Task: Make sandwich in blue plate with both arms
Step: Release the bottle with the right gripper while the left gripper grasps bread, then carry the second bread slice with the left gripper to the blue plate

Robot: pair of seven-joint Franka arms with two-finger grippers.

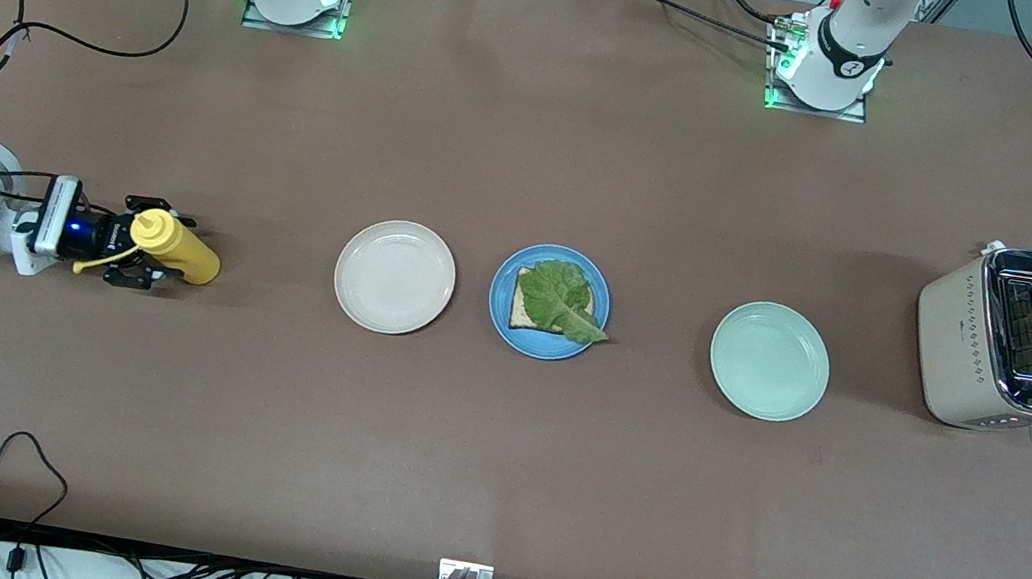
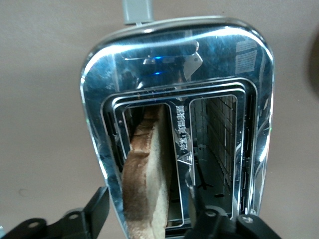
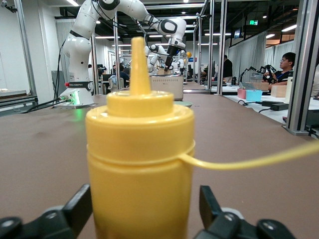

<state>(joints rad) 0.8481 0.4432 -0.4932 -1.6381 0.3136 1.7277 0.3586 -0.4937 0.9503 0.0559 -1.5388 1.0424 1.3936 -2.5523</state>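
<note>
Sandwich [image 1: 553,302], half built on the blue plate [image 1: 501,313], lacks its top: light, crumbly toast [image 2: 147,174] in the toaster [image 1: 964,332]. Left gripper [image 2: 144,219] straddles its crust edge, fingers apart. Right gripper [image 3: 142,214] stands parted around the mustard bottle [image 3: 139,164].

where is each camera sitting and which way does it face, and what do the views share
Front view: high across the table, facing both bases; shows both arms, the blue plate and the right gripper.
Left wrist view: on the left arm, looking down into the toaster at a bread slice between the left gripper fingers.
Right wrist view: low at the table, facing the yellow bottle between open jaws.
Shared: toaster, bottle and bread also appear in the front view.
</note>
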